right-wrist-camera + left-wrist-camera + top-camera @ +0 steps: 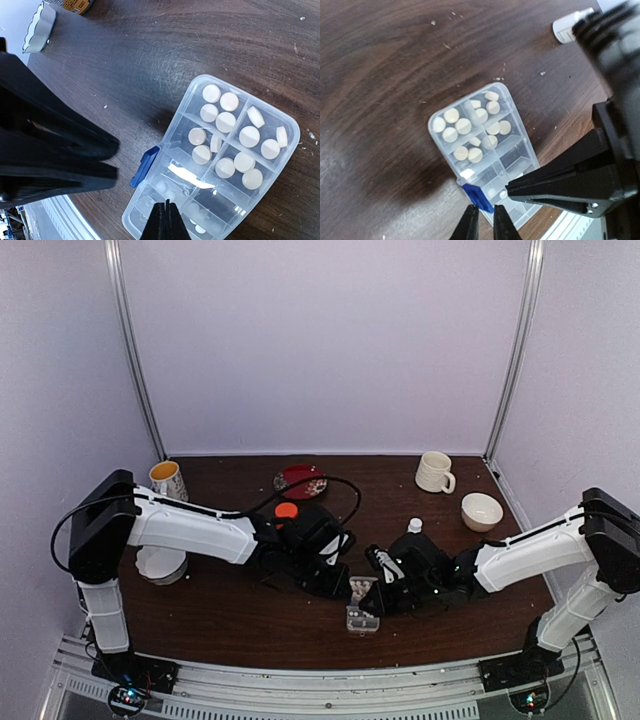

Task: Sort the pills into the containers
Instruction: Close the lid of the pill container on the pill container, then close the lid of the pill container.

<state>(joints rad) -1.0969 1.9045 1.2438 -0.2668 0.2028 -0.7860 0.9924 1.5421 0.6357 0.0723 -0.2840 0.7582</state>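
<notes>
Danger on the left, at the blue latch (pixel 475 196): left tool (pixel 482 225) hanging right at it, tips only a sliver apart, nothing clearly clamped. Any sideways drag there likely to skid or tilt the organiser box (pixel 515 157) and jumble the sorted pills (pixel 451 115). Clear lid down or up: impossible to tell. If up, one jolt enough to hop pellets across the dividers or out onto the desk (pixel 395 75).

Very little room in the middle, with both tools crowded over the same end of the box. Clash of fingers quite possible.

On the right, right tool (pixel 165 220) pinched fully together, seemingly empty, point poised over the box's near end. Pressing down there liable to lever the far end up. Box lying toward the desk's front edge, between the two arms, so a shove off the front not out of the question.

Contents: four compartments (pixel 212 197) at the far end filled, three or four cream pills apiece. Those nearer the tools mostly bare, but several faint pills showing, hard to count.
</notes>
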